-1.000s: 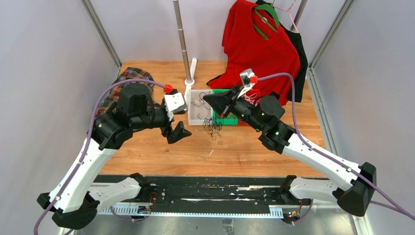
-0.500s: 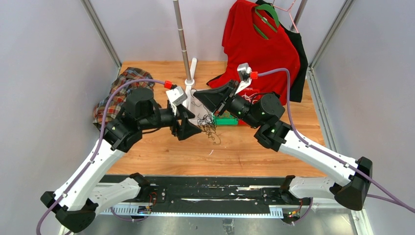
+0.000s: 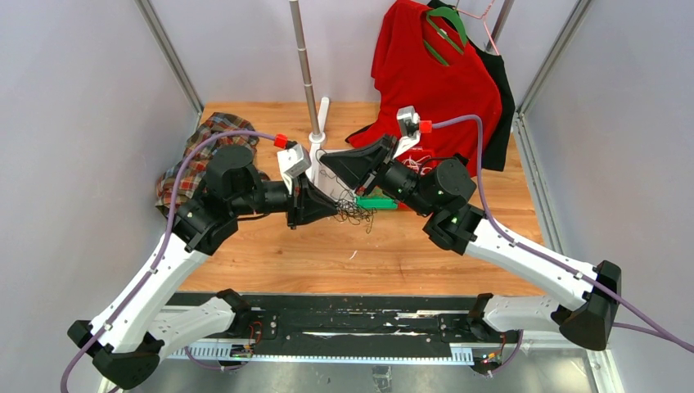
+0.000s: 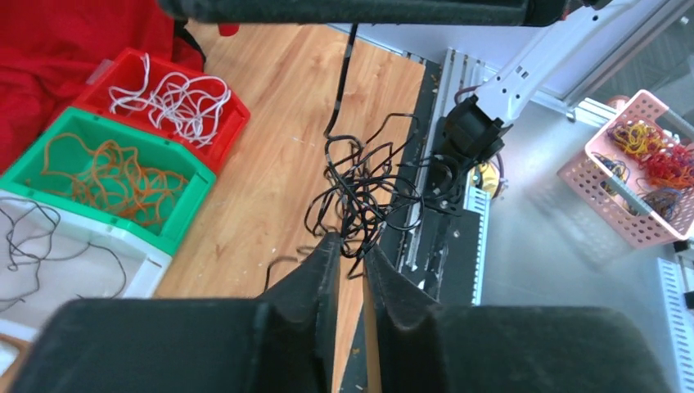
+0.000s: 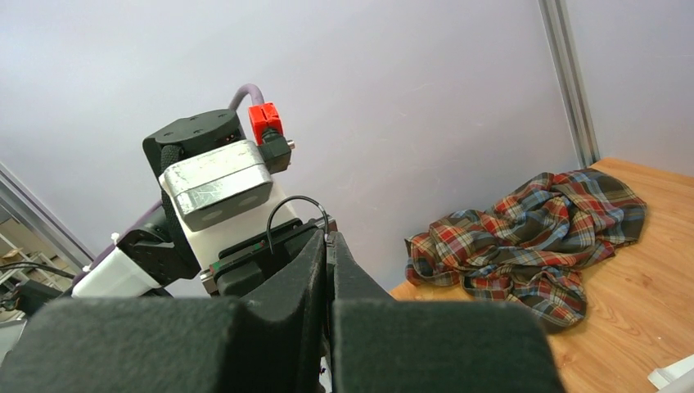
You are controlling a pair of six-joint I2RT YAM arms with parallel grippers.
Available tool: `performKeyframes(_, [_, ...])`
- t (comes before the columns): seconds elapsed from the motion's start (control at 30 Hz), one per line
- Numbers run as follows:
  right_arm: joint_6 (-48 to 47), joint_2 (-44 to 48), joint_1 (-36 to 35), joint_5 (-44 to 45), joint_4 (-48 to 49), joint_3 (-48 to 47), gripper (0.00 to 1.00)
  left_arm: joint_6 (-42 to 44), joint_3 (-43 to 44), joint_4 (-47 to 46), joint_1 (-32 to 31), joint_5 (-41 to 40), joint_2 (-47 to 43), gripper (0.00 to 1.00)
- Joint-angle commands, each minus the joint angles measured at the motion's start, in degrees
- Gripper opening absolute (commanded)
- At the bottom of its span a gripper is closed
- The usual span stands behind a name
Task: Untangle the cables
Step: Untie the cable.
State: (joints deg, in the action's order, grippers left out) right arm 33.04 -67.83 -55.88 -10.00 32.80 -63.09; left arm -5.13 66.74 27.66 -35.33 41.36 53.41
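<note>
The black cables [image 4: 368, 196] hang as 1 loose knot strung between both arms over the surface [image 3: 409, 254], at 3 o'clock of the left pincer [image 4: 350, 246] in the top view. Left pincer: almost closed, apparently nipping strands at the knot's lower edge. Right pincer [image 5: 328, 244]: closed on 1 strand, w/ a small loop poking past its tips. The wire looks light, thin, springy & prob. slippery, so loops will snag. Best hold is a single strand near a free end, not the clump, w/ gentle tension.

Bright, even overhead light, soft shadows (close fingers [image 5: 295, 282] look slightly blurred).
</note>
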Motion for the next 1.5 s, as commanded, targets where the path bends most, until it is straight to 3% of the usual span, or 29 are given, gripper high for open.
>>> performKeyframes(0.0, [0.83,0.19,-0.81,-0.5,2.48,-1.0,0.01,3.27,1.23,1.43,0.08,-0.24,-1.01,0.11])
performKeyframes(0.07, [-0.27,0.91,-0.81,0.35,0.87,-0.48,0.02,4.32,2.44,2.51,0.09,-1.05,-1.38,0.03])
performKeyframes(0.3, [-10.96,6.49,-0.81,9.87,-14.45,2.34,0.52,7.39,5.87,7.93,0.09,-8.04,-2.61,0.01])
performKeyframes(0.47, [-13.92,10.85,-0.81,8.96,-17.61,7.72,0.65,8.44,5.96,7.8,0.09,-9.98,-3.78,0.01])
performKeyframes(0.73, [-15.04,11.73,-0.81,6.26,-19.82,8.94,0.68,6.91,7.82,7.85,0.09,-8.55,-2.58,0.01])
performKeyframes(1.07, [-14.71,4.47,-1.7,5.7,-16.44,5.07,0.68,5.44,9.43,8.52,0.09,-4.71,-0.56,0.01])
performKeyframes(1.4, [-8.73,1.08,-3.37,7.68,-2.98,8.74,0.68,5.82,9.72,9.42,0.09,-0.84,0.36,0.01])
performKeyframes(1.47, [-7.66,0.36,-3.7,8.42,-0.78,9.45,0.64,5.41,9.96,9.43,0.09,0.22,0.62,0.01])
